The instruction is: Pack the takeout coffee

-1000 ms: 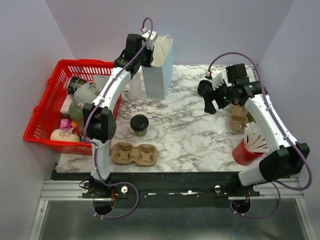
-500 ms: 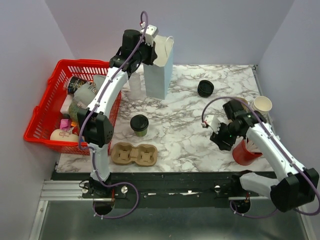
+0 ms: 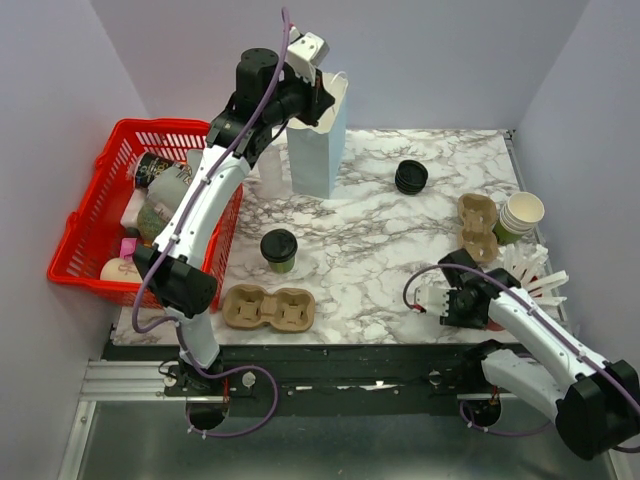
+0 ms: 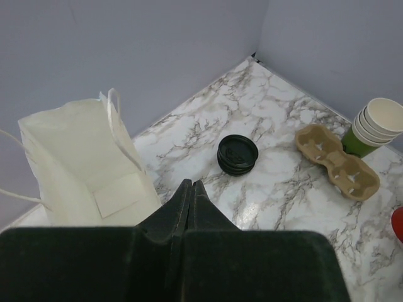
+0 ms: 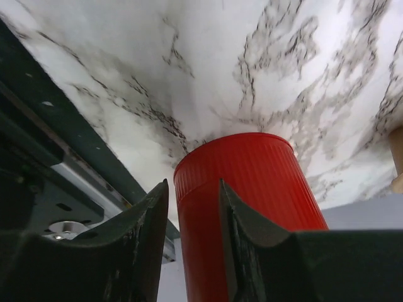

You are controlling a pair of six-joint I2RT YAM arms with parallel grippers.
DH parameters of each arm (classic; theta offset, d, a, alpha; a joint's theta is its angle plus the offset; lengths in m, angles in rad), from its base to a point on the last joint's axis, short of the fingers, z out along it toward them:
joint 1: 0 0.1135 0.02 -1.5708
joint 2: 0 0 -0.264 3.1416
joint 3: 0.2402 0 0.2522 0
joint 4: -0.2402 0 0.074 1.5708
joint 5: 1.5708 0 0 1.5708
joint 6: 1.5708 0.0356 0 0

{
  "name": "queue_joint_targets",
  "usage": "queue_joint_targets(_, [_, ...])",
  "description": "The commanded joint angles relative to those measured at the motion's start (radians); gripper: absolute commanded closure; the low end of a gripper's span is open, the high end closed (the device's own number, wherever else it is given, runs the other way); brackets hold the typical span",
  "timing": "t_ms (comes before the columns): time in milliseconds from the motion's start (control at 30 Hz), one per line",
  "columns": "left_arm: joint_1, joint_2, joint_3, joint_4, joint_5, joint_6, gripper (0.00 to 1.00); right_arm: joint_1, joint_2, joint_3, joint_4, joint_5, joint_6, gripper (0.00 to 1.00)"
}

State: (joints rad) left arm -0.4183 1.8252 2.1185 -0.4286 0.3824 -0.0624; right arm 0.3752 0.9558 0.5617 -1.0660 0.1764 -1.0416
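Red basket (image 3: 90, 215) is sitting against the tabletop's (image 3: 380, 250) left edge. Left fingers (image 4: 182, 211) are pressing together, empty, above the white paper bag (image 3: 318, 150) at the far edge. Takeout coffee (image 3: 279, 250) is standing upright, lidded, just beyond the cup carrier (image 3: 269, 308) at the near edge. Right fingers (image 5: 148, 233) are standing slightly parted, grasping nothing, facing the red cup (image 5: 245, 189) near the near-right corner.

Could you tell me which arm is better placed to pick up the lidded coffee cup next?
Probably the left. The coffee cup stands on its side of the table. The left hand, shut, hangs up by the paper bag. The right hand sits low, facing the red cup.
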Motion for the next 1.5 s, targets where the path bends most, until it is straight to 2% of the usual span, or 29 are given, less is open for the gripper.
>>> queue_joint_targets(0, [-0.002,-0.050,-0.029,-0.009,-0.020,0.016,0.80,0.007,-0.048,-0.071,0.103,0.169,-0.028,0.55])
queue_joint_targets(33, [-0.002,-0.052,-0.029,-0.010,-0.037,0.018,0.73,0.007,-0.060,-0.083,0.106,0.184,-0.025,0.55])
queue_joint_targets(67, [-0.002,-0.055,-0.026,-0.013,-0.052,0.022,0.59,0.007,-0.066,-0.110,0.115,0.193,-0.020,0.55])
queue_joint_targets(167, [-0.002,-0.052,-0.028,-0.022,-0.144,0.041,0.41,0.007,-0.086,-0.150,0.124,0.219,0.005,0.55])
queue_joint_targets(267, [0.001,-0.041,-0.031,-0.027,-0.232,0.056,0.34,0.002,-0.110,-0.197,0.133,0.236,0.026,0.55])
queue_joint_targets(467, [0.033,0.022,0.009,-0.022,-0.312,0.082,0.24,-0.073,-0.170,-0.227,0.129,0.226,0.055,0.56])
queue_joint_targets(633, [0.068,0.101,0.055,-0.029,-0.326,0.099,0.23,-0.137,-0.183,-0.200,0.123,0.152,0.046,0.56])
queue_joint_targets(733, [0.081,0.150,0.066,-0.022,-0.324,0.092,0.23,-0.136,-0.169,-0.090,0.107,0.062,0.077,0.53])
queue_joint_targets(767, [0.087,0.179,0.083,-0.021,-0.326,0.093,0.23,-0.137,-0.135,0.023,0.077,0.020,0.100,0.51])
queue_joint_targets(867, [0.092,0.244,0.122,-0.015,-0.326,0.099,0.25,-0.136,-0.037,0.205,-0.026,-0.194,0.161,0.45])
queue_joint_targets(900, [0.092,0.259,0.147,-0.010,-0.324,0.104,0.25,-0.137,-0.013,0.307,-0.034,-0.240,0.181,0.42])
queue_joint_targets(933, [0.092,0.273,0.155,-0.009,-0.318,0.108,0.26,-0.136,0.009,0.348,-0.032,-0.318,0.228,0.40])
queue_joint_targets(1000, [0.092,0.307,0.175,0.004,-0.312,0.118,0.31,-0.136,0.073,0.441,-0.011,-0.376,0.309,0.36])
queue_joint_targets(1100, [0.092,0.347,0.199,0.008,-0.292,0.118,0.37,-0.136,0.188,0.510,0.072,-0.335,0.452,0.35])
queue_joint_targets(1133, [0.092,0.353,0.202,0.008,-0.281,0.118,0.41,-0.139,0.219,0.544,0.096,-0.257,0.486,0.35])
queue_joint_targets(1167, [0.092,0.358,0.202,0.004,-0.263,0.118,0.48,-0.142,0.242,0.558,0.135,-0.232,0.503,0.34])
queue_joint_targets(1300, [0.092,0.350,0.193,-0.016,-0.215,0.113,0.65,-0.194,0.349,0.624,0.173,-0.181,0.522,0.36])
queue_joint_targets(1367, [0.092,0.341,0.183,-0.024,-0.203,0.108,0.72,-0.264,0.434,0.677,0.155,-0.152,0.546,0.38])
queue_joint_targets(1400, [0.092,0.338,0.172,-0.024,-0.191,0.105,0.79,-0.294,0.461,0.697,0.150,-0.155,0.558,0.40])
queue_joint_targets(1467, [0.092,0.329,0.163,-0.032,-0.178,0.104,0.86,-0.367,0.532,0.731,0.144,-0.155,0.578,0.41])
